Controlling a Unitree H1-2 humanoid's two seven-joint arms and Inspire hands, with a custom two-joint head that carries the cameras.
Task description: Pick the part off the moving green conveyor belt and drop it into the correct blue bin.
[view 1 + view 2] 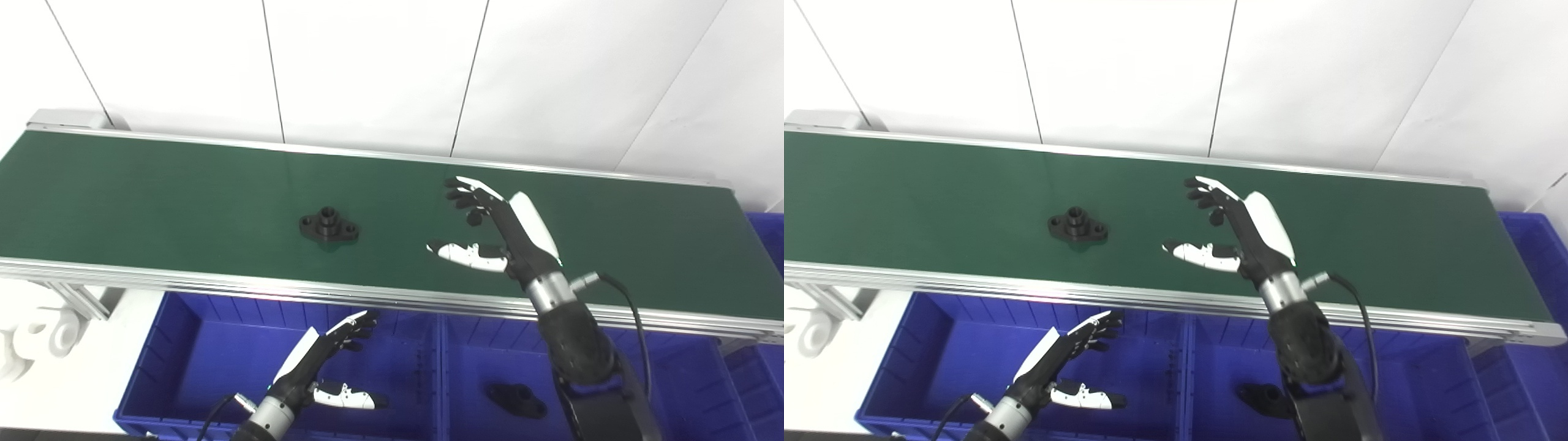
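The right robot hand hovers released above the conveyor belt, beside the part, so reaching and grasping it comes next.

A factory-style sorting bench: green conveyor belt, blue bins, white panel wall.

the green conveyor belt is running across in front of me, left to right, edged near and far by silver aluminium rails. one black part is sitting directly on it, a little left of centre, nearer the front rail than the back. it is lying flat on its flange, short round boss pointing up, a hole showing at each end. the rest of the belt surface is showing plain green.
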